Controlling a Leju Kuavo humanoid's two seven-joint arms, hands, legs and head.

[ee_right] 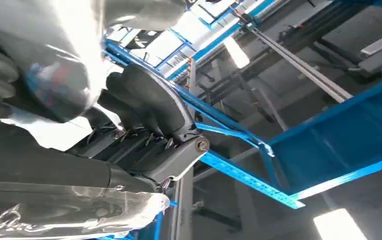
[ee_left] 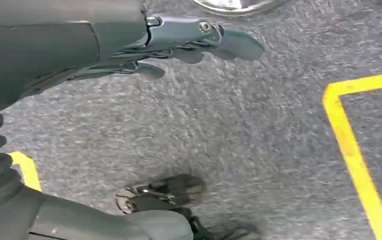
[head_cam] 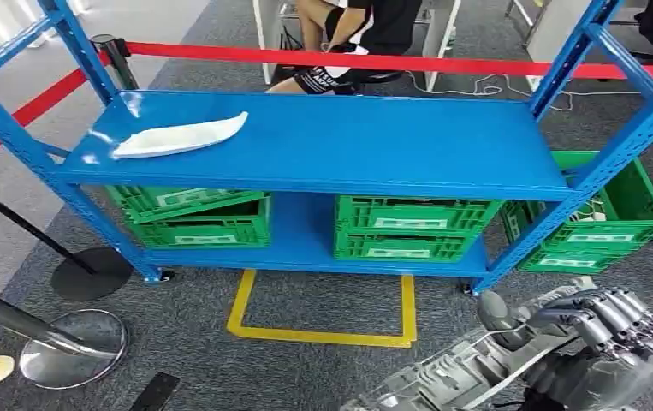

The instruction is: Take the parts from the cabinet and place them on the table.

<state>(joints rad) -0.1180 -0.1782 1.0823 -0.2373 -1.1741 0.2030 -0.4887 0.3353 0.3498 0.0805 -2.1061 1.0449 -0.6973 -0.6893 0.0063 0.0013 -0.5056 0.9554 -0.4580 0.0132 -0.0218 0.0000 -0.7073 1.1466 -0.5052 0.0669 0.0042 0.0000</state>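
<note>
The white part lies flat on the top shelf of the blue cabinet, near its left end, long axis running left to right. The right hand is raised low at far right, fingers curled, holding nothing, well apart from the part. The left hand hangs over the carpet, fingers extended and empty; by side it appears the nearer.
</note>
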